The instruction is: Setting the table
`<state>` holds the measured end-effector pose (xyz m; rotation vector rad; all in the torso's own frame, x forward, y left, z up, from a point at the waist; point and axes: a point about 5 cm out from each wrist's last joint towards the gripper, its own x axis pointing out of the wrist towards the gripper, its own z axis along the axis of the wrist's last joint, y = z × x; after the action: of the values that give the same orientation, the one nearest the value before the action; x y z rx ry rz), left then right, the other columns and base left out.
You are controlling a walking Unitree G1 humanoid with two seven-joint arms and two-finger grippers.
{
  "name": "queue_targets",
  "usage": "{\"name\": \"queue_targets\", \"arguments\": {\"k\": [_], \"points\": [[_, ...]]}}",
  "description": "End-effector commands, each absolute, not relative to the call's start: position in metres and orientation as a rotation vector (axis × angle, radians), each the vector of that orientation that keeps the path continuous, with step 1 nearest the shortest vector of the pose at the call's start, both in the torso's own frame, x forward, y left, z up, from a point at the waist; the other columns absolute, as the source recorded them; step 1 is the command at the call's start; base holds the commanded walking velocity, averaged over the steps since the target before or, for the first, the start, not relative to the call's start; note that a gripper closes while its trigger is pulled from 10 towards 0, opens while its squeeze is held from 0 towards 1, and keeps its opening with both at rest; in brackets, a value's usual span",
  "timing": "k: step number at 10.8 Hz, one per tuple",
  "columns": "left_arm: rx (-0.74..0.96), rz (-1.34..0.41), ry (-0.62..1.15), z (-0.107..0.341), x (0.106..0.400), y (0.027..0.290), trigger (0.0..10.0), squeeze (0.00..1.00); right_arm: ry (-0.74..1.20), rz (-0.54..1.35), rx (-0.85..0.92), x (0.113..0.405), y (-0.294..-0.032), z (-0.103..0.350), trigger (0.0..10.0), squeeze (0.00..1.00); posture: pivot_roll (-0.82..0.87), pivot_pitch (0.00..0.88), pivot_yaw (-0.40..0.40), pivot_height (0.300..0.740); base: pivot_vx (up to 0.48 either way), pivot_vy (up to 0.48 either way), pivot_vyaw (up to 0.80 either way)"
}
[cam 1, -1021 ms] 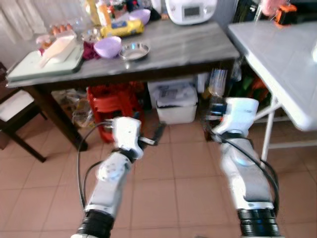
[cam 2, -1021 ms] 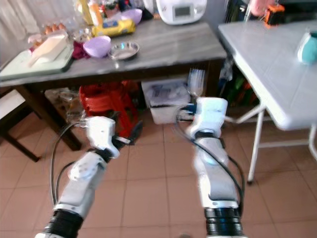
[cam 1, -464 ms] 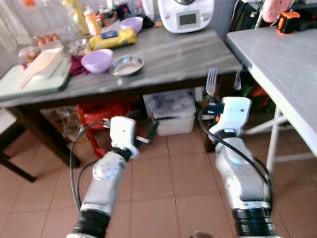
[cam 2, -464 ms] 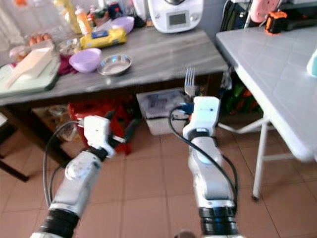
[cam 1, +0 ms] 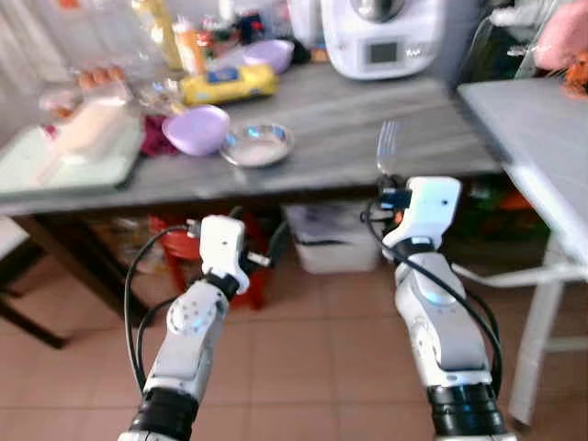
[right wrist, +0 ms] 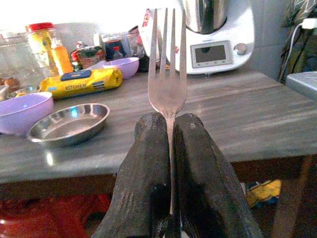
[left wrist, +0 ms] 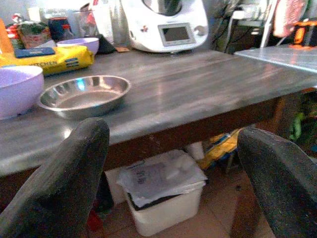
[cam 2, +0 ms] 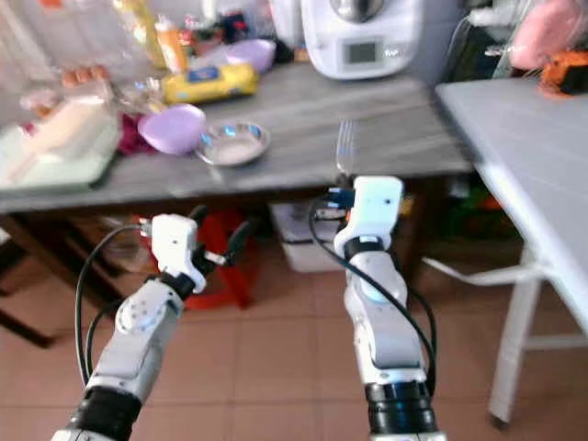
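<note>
My right claw (right wrist: 171, 148) clamped on fork (right wrist: 167, 74), tines up, grey surface (cam 1: 349, 129) at 12 o'clock, my left claw (left wrist: 173, 163) wide open, empty.

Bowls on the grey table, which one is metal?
The shallow steel bowl, beside the nearer purple bowl; the other purple bowl sits farther back.

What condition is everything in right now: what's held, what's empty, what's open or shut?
Fork: upright, clamped in right gripper.
Left gripper: open, empty, short of the table.
Steel dish: empty, on grey table.
Purple bowl: upright beside the dish.
</note>
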<state>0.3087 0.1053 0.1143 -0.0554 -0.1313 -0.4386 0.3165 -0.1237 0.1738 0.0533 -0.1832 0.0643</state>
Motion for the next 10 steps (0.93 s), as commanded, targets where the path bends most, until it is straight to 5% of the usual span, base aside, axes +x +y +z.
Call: {"name": "queue_targets", "arguments": {"k": [1,10], "points": [[-0.050,-0.453,-0.144,0.1173,0.3085,0.1015,10.0,0.00,-0.180,0.042,0.049,0.3171,-0.1293,0.1732,10.0,0.00,-0.07,0.067,0.115,0.740,0.480,0.000,0.00],[-0.058,-0.466,-0.154,0.1187,0.3071,0.1023,10.0,0.00,-0.178,0.037,0.057,0.3166,-0.1276,0.1717,10.0,0.00,-0.07,0.062,0.117,0.740,0.427,0.000,0.00]]}}
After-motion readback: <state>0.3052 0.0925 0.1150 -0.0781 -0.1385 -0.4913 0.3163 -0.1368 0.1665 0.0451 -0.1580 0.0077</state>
